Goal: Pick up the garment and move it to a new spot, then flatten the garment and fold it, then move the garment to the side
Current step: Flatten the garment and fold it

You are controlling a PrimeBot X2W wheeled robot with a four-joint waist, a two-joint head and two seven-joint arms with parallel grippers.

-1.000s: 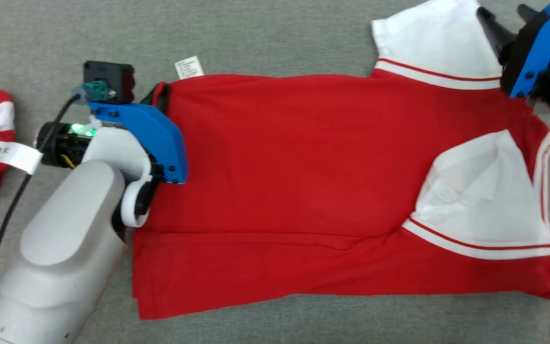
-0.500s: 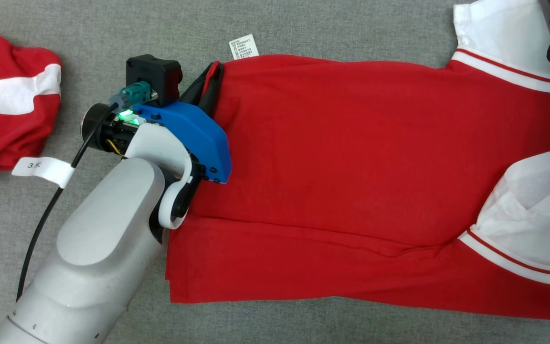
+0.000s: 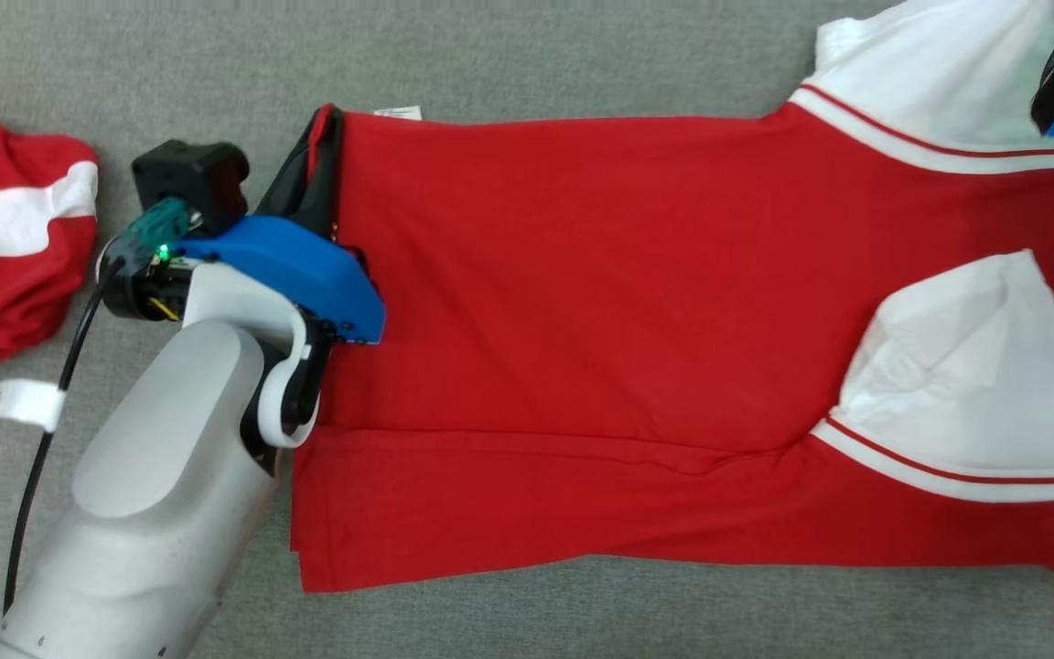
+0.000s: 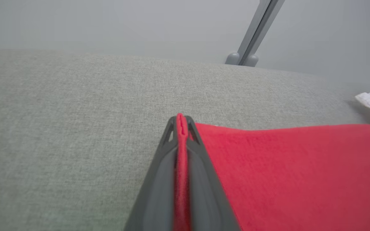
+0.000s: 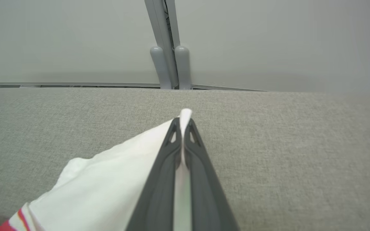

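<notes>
- Garment (image 3: 600, 302): a red shirt with white sleeves. It lies spread lengthwise on the grey surface (image 3: 527, 55), hem toward the robot's left and sleeves toward its right.
- Left gripper (image 4: 180, 117): clamped on the far hem corner, with red cloth pinched between its two fingers.
- Right gripper (image 5: 181, 119): clamped on the edge of the far white sleeve (image 3: 939, 82), with white cloth standing between its fingers.
- The near sleeve (image 3: 957, 366) lies turned in over the body, and the near long edge appears doubled over.
- Step in hand, by judgement: the fold, with both far corners gripped so the far edge can be carried toward the near one.
- The next move calls for both arms to lift and travel together with the cloth taut between them, so the edge lands straight.
- The head view supplies the overall lay and a second red-and-white garment (image 3: 5, 229) well apart at left.
- The wrist views supply each pinch at close range. From the head view the right grip cannot be judged.
</notes>
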